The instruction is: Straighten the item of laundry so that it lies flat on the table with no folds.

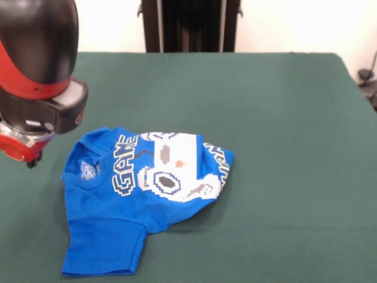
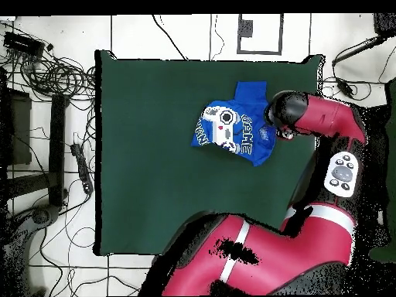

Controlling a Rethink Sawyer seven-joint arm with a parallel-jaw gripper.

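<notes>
Right now your T-shirt (image 1: 132, 194) lies crumpled on the green table (image 1: 283, 118), toward the front view's lower left. It is not flat: the body is bunched and folded over itself, so the white-grey controller print and the yellow-outlined lettering sit on a rounded hump at the shirt's right side, with the print curling round the fold's edge. One plain blue sleeve sticks out toward the near edge of the table at the bottom of the front view. The neck area with a small round label shows at the shirt's left side.

You will see the red and black arm (image 1: 35, 65) coming down at the upper left of the front view, its wrist end hanging just beside the shirt's left edge. With the wrist housing in the way, you cannot tell whether the jaws are released or clenched, but they do not touch the cloth.

From overhead, the shirt (image 2: 232, 128) sits in the table's (image 2: 147, 155) upper right part, near the far edge from the base, and the arm's head (image 2: 288, 112) overlaps its right edge. Cables lie on the floor to the left of the table.
</notes>
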